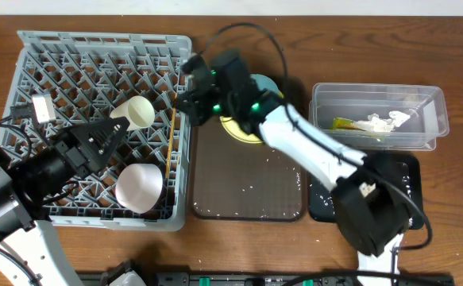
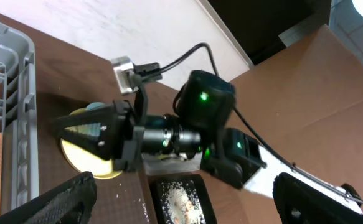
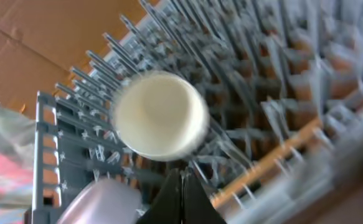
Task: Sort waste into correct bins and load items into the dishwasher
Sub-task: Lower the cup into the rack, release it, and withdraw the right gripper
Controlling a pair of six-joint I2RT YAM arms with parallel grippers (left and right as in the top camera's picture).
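Left gripper (image 1: 110,141) hangs wide open over the rack (image 1: 25,48), cup (image 1: 138,113) at its 1 o'clock, bowl (image 1: 140,187) at 5. Chopsticks (image 1: 171,147) lie along the rack's 3 o'clock edge. Right gripper (image 3: 182,196), closed on nothing, hovers there, plate (image 1: 243,133) at its 4 o'clock.

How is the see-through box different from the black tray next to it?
The clear tub is see-through; the black tray is dark. The clear tub has tall walls; the black tray is shallow. The clear tub holds a wrapper and tissue; the black tray holds pale crumbs. Both are rectangular.
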